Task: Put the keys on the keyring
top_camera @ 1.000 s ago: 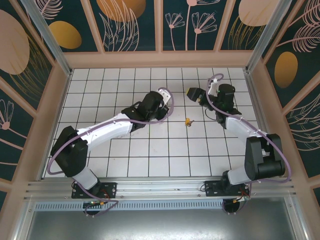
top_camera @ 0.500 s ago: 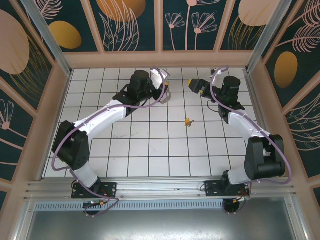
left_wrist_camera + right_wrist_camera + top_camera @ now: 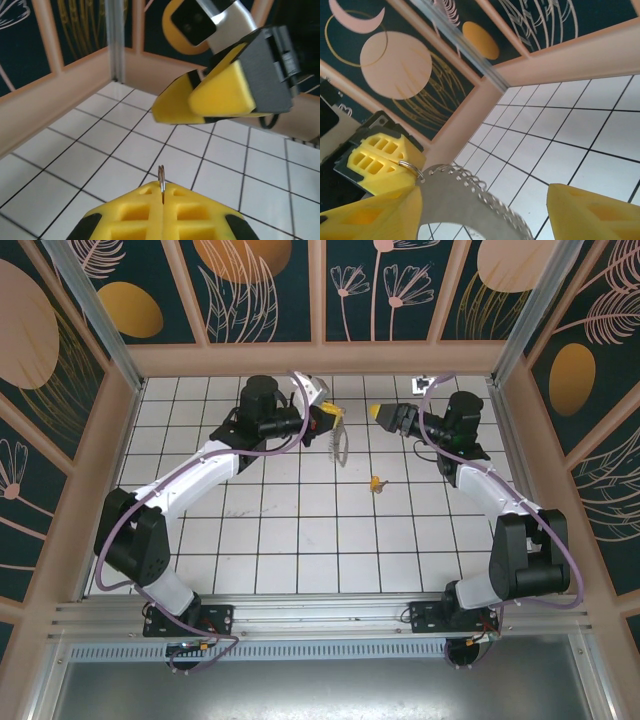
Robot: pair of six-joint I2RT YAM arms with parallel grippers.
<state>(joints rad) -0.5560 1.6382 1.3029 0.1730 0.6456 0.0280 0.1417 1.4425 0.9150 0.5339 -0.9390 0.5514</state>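
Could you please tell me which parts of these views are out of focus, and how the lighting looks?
Top external: even light, only faint shadows on the tiles, everything sharp. Left wrist: the right pincer looms large and slightly soft. Right wrist: the keyring sits near the lens and is blurred, its beaded edge smeared; the painted wall behind is clearer.

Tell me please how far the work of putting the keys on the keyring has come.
Done: the left gripper is shut on the keyring and holds it up above the table. In hand: the right gripper, open, faces the keyring close by. Left: the key lies on the table, untouched and not on the keyring.
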